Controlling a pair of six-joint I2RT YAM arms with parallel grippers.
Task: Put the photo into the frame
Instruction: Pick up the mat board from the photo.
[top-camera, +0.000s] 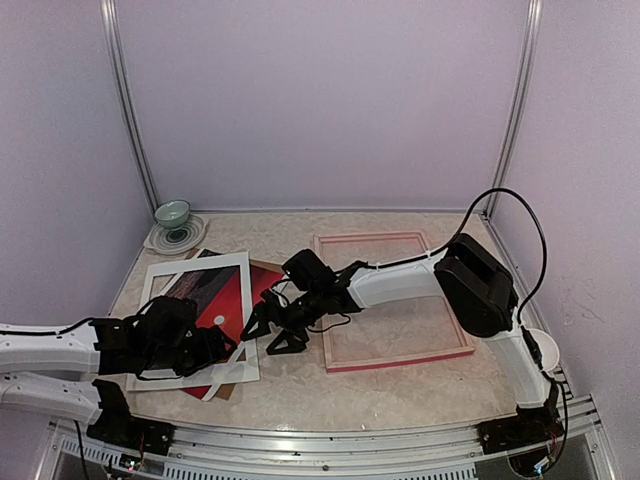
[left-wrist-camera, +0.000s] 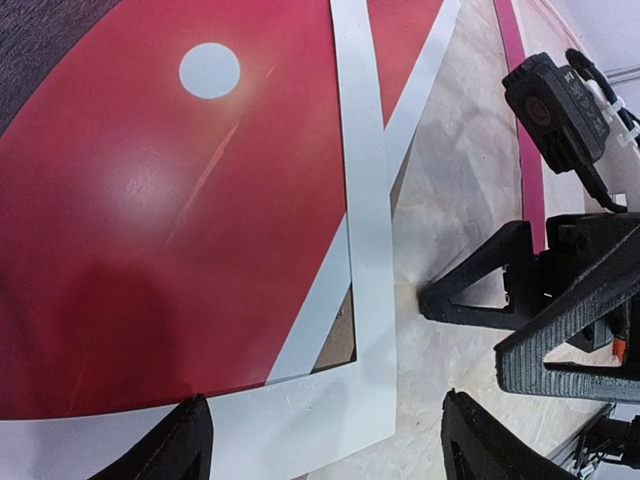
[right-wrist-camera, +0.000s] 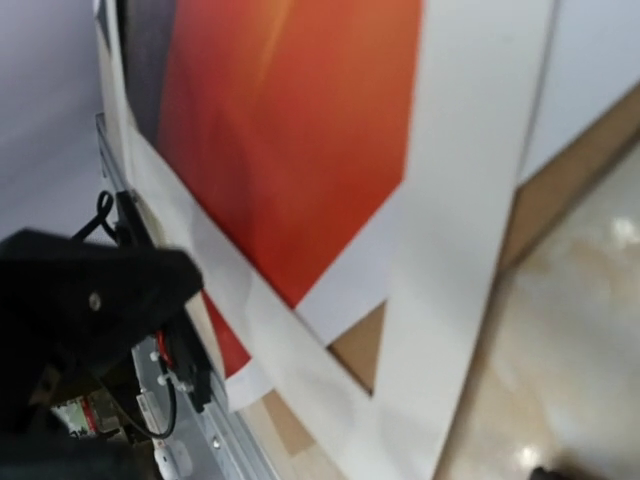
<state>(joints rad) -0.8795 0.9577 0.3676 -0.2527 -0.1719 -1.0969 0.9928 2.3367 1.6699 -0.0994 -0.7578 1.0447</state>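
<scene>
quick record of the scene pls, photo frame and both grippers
photo: left side of the table, under the white mat board, skewed
backing board: brown, beneath the photo
frame: flat, right of that stack, table showing through
left gripper: open, above the mat's near corner
right gripper: open, beside the mat's right edge
bowl: back left corner

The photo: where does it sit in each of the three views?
Top external: the photo shows red, left of centre, through the white mat board.
Left wrist: it fills the upper left, white sun near the top.
Right wrist: orange-red area, upper middle.
Shared landmark: the white mat board lying over it.
</scene>
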